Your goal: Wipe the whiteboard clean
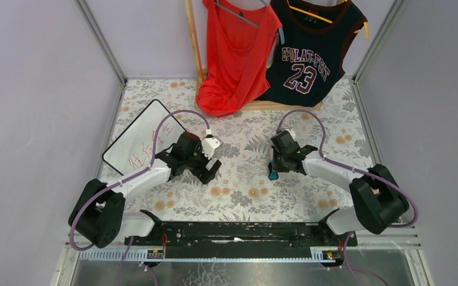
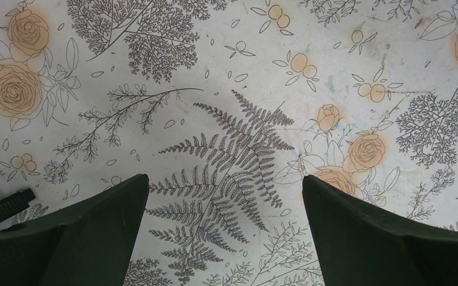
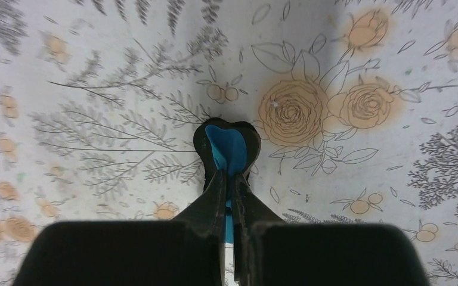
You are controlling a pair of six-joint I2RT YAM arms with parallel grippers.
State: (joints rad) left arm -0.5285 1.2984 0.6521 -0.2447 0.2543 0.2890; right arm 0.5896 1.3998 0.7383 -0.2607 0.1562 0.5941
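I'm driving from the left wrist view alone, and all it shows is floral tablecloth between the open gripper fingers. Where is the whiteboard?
Observer: The whiteboard lies on the left side of the table, left of the left gripper and a little farther back.
Operator: Is it clean?
Observer: No, red handwriting shows on it.
Operator: Is the other arm holding anything?
Observer: The right gripper is shut on a small blue-and-black object, likely the eraser, over the tablecloth right of centre.
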